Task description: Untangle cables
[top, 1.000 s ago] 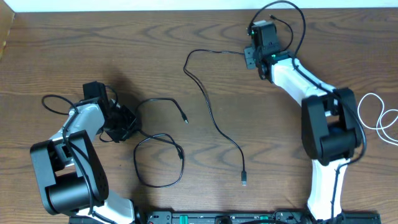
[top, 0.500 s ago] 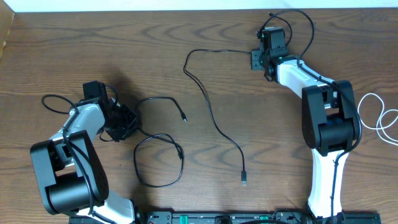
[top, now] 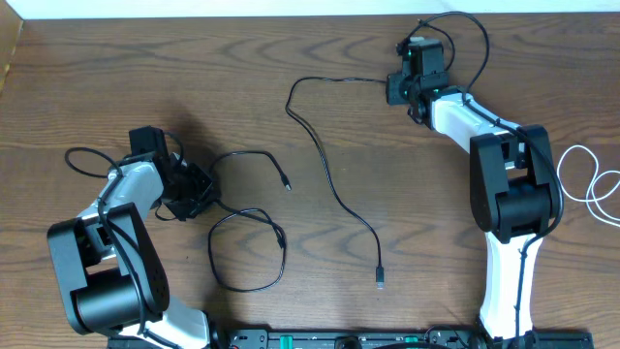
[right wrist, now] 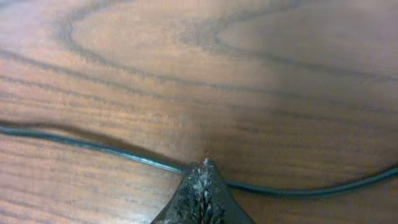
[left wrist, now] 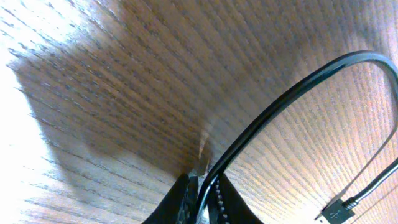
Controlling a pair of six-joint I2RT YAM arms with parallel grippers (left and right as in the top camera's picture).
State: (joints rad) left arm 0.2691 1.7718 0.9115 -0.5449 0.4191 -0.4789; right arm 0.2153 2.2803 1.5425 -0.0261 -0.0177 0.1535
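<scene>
Left gripper (left wrist: 202, 191): closed, its fingertips pinching the coiled black cable (left wrist: 280, 106), low over the wood at the near left.
Coiled black cable: lies at the near left of the table (top: 145, 78). One loop sits just nearer than the left gripper. An arc beyond it ends in a small plug (top: 288, 184) lying free toward the middle.
Long black cable (right wrist: 298, 191): its near plug (top: 380, 279) lies mid-table by the front edge. The cord winds away across the middle, bends left, then runs right to the far gripper.
White cable (top: 591, 197): loose loops at the right edge beside the right arm (top: 509, 194), well apart from both black cables.
Right gripper (right wrist: 204, 169): far right, fingers shut, tips down on the long black cable, which runs out on both sides.
</scene>
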